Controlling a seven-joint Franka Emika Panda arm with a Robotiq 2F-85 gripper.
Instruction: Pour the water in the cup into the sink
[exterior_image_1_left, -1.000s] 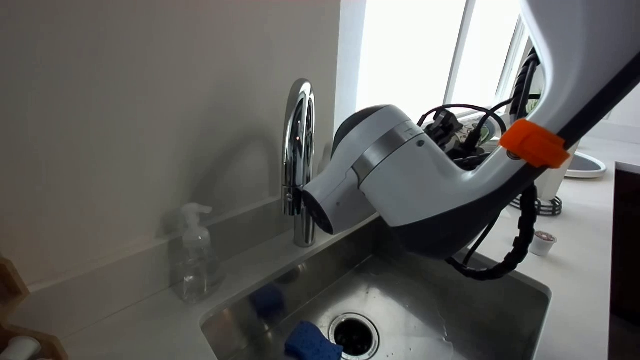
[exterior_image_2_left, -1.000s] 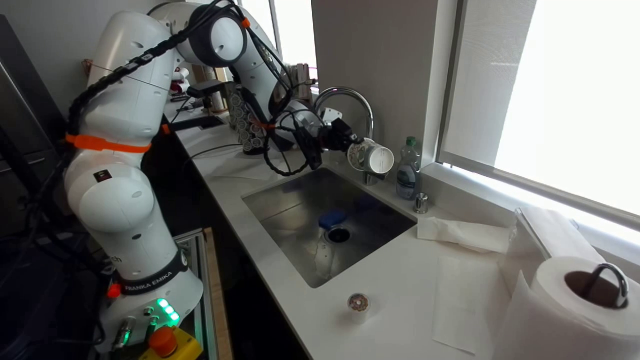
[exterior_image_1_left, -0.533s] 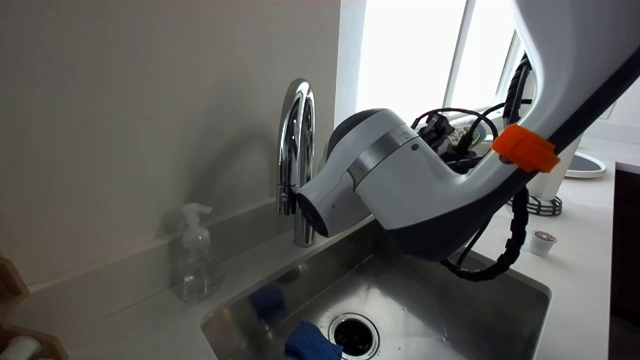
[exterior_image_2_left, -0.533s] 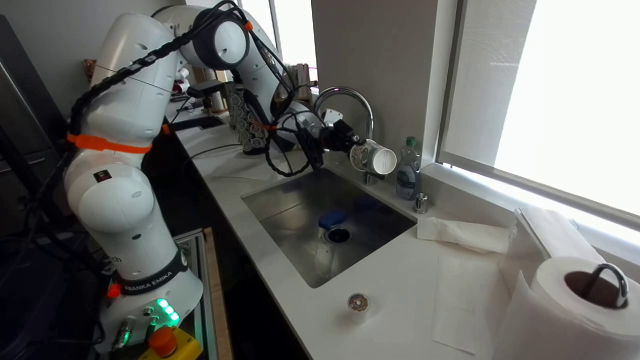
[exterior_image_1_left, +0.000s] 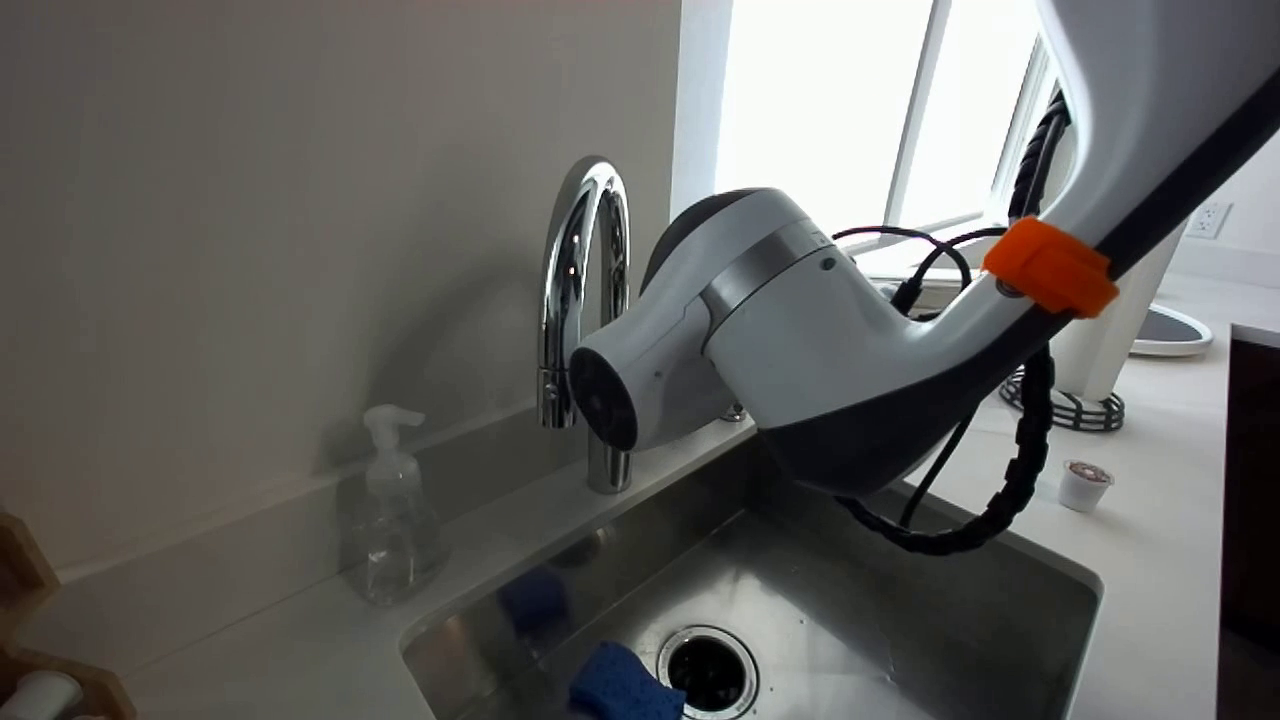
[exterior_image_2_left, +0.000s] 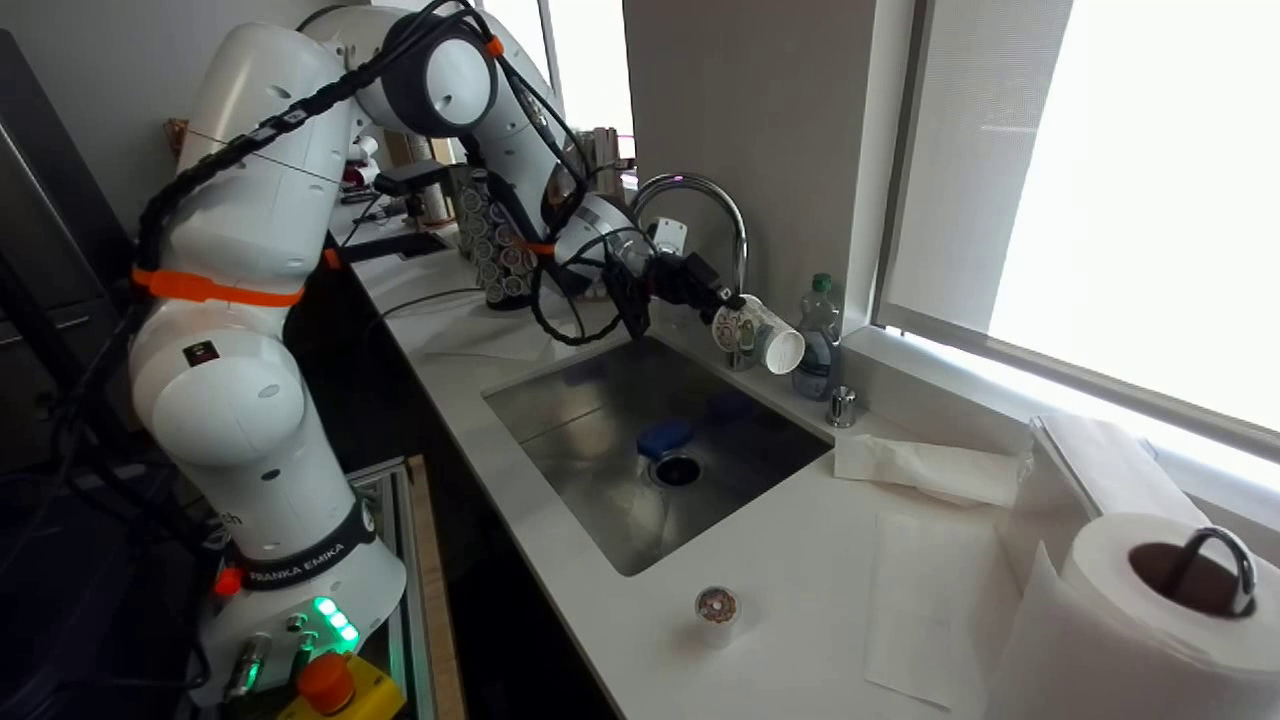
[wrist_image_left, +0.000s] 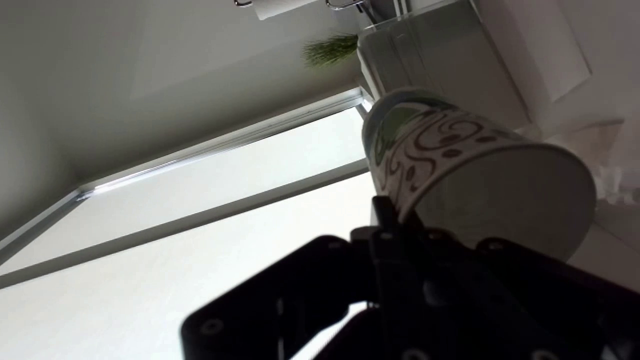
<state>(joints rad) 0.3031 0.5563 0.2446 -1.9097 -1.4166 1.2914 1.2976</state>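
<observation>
In an exterior view the cup (exterior_image_2_left: 757, 333) covers a bit of the green-topped bottle (exterior_image_2_left: 822, 335), whose label (exterior_image_2_left: 816, 363) is too small to read. In an exterior view the arm (exterior_image_1_left: 850, 360) hides the cup and the jaws, and the view's bottom edge cuts off part of the sink (exterior_image_1_left: 860, 620) and the blue sponge (exterior_image_1_left: 625, 687). In the wrist view the jaws are a dark, blurry shape, and the cup's inside is too dim to see.
</observation>
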